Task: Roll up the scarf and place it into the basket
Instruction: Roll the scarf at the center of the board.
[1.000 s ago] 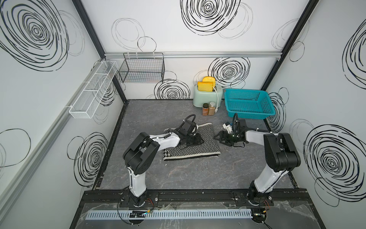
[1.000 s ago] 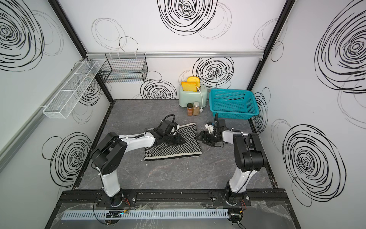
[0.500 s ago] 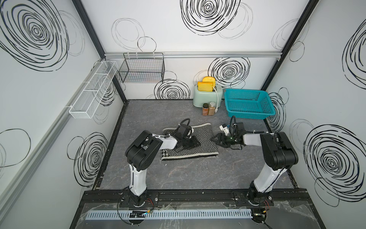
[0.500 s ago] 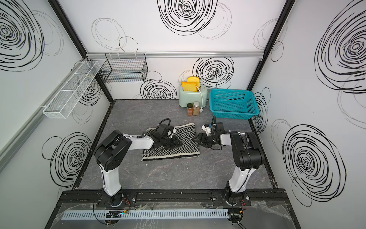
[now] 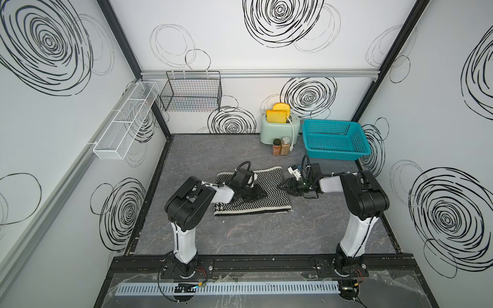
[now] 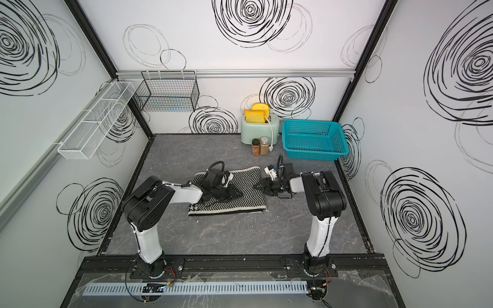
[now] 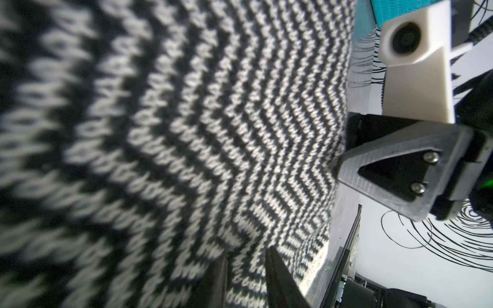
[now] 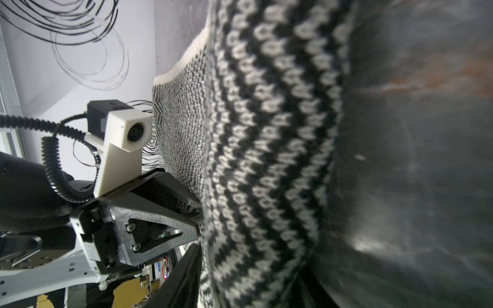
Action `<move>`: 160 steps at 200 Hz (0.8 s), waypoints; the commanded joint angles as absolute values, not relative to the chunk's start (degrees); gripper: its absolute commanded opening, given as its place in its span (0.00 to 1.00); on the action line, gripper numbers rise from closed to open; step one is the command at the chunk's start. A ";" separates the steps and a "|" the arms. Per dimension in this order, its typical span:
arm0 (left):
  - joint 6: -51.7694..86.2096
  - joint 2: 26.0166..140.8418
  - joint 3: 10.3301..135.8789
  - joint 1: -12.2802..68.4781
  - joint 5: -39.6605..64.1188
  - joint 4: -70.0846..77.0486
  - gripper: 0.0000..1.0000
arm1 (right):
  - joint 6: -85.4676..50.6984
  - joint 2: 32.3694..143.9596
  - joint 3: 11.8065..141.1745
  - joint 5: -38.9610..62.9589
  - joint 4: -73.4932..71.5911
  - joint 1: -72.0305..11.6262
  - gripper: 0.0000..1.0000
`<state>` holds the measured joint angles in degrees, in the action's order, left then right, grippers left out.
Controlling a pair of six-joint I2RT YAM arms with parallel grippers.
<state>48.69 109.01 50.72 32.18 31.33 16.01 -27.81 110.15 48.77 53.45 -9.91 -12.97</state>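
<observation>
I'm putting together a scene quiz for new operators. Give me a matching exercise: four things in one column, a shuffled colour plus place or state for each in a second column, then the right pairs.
Things
1. scarf
2. basket
3. toaster
4. wire basket

Descriptions
A. black, hanging from the rail
B. teal, nothing in it
C. mint green, yellow slices standing in its slots
D. black-and-white, spread on the table

Pairs: 1-D, 2-B, 3-C, 4-A
</observation>
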 commanded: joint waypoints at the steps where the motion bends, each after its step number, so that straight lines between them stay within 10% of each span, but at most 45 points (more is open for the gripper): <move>1: 49.56 109.87 48.63 31.91 30.76 11.03 0.31 | -27.71 112.46 48.22 50.48 -8.37 -14.05 0.42; 54: 50.71 110.10 47.72 32.65 31.63 13.07 0.31 | -29.43 108.80 46.14 51.14 -9.94 -13.89 0.00; 160: 49.84 105.06 52.12 33.75 33.70 14.31 0.36 | -12.83 100.73 56.99 34.77 22.21 -9.67 0.00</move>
